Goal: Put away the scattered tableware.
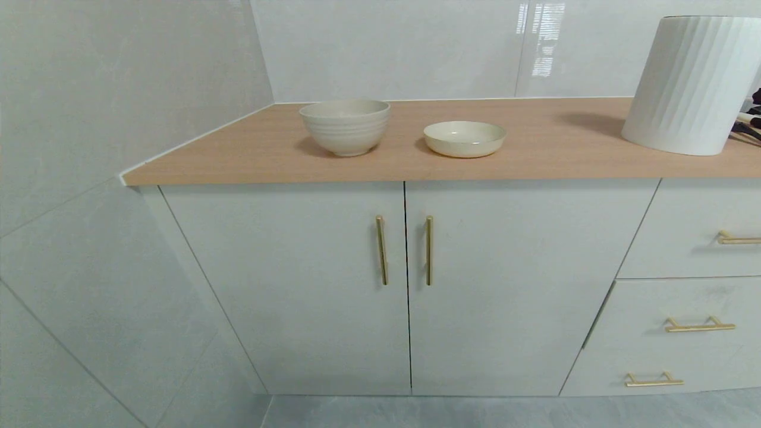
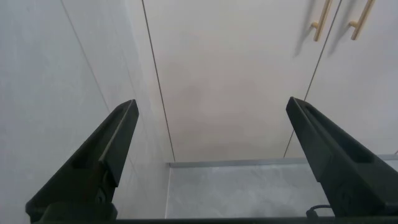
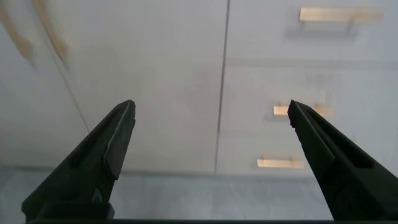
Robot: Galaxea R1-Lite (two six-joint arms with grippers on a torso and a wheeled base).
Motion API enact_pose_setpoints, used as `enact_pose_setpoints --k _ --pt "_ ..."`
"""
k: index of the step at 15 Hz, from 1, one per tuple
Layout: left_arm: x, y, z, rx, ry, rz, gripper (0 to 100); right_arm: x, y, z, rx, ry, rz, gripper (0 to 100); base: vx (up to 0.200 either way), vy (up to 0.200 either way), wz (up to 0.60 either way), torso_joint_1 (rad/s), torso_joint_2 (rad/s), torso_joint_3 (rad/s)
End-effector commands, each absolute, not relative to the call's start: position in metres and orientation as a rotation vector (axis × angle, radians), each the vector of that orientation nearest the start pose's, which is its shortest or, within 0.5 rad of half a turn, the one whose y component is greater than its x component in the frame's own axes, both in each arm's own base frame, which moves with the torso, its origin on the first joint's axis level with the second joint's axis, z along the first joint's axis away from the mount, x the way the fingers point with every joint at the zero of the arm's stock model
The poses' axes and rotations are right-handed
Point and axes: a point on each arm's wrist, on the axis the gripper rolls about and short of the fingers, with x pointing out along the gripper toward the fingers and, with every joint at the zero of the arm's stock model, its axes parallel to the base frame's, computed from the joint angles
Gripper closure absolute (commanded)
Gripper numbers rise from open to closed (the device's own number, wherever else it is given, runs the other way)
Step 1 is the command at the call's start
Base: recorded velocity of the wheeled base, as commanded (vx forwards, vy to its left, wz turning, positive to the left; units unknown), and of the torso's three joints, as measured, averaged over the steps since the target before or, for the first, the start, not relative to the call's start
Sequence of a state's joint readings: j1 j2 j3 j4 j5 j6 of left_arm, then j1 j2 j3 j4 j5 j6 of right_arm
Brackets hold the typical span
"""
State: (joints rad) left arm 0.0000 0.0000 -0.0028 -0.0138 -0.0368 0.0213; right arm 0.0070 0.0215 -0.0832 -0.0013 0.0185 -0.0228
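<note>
Pale glossy tiles [image 1: 386, 47] wrap the corner behind a wooden tabletop [image 1: 565, 137], which runs from the left wall off toward the right. Two pieces of tableware sit on it, on its left half and fairly near the front edge. A deep, ribbed, cream bowl [image 1: 345, 126] stands upright on the left. A shallow cream dish [image 1: 464, 138] sits just to the right of it, close but not touching.

Well apart from them, at the far right, a tall white ribbed canister [image 1: 692, 83] stands on the same tabletop. Some dark items [image 1: 750, 119] poke out beside it, too cut off to make out.

Under the tabletop two white doors [image 1: 285, 285] are shut. They meet at a seam roughly below the gap between bowl and dish, and each has an upright gold handle [image 1: 381, 249] beside that seam. To the right of the doors comes a stack of drawers [image 1: 684, 238] with horizontal gold pulls [image 1: 700, 324]. Grey floor [image 1: 475, 413] lies at the foot of the cabinet.

Both grippers hang low in front of the cabinet, away from the tableware. The left gripper [image 2: 211, 102] faces the left door down near the floor, its two dark fingers spread wide and holding nothing. The right gripper [image 3: 211, 102] faces the drawers and the line where the right door meets them. It is spread just as wide and is likewise empty.
</note>
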Motion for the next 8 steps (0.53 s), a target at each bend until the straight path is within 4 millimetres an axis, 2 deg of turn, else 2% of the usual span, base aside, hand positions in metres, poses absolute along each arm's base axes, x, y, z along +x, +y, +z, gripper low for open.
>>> enact_pose_setpoints --k 1,3,4,6,8 --pt "-0.023 -0.001 0.078 0.022 -0.019 -0.037 0 -0.010 0.002 0.156 -0.027 0.024 0.132 0 0.000 0.000 0.00 0.000 0.00 0.000" --pt "-0.023 -0.001 0.077 0.022 -0.017 -0.037 0 0.035 0.005 0.179 -0.008 0.220 0.207 0 0.000 0.000 0.00 0.000 0.00 0.000" --pt "-0.023 -0.001 0.078 0.022 -0.017 -0.037 0 0.076 0.009 0.197 -0.001 0.315 0.256 0 0.000 0.000 0.00 0.000 0.00 0.000" --pt "-0.023 -0.001 0.077 0.022 -0.016 -0.037 0 0.125 0.033 0.218 -0.021 0.343 0.408 0 0.000 0.000 0.00 0.000 0.00 0.000" --pt "-0.023 -0.001 0.078 0.022 -0.017 -0.037 0 0.168 0.065 0.226 -0.036 0.392 0.501 0 0.000 0.000 0.00 0.000 0.00 0.000"
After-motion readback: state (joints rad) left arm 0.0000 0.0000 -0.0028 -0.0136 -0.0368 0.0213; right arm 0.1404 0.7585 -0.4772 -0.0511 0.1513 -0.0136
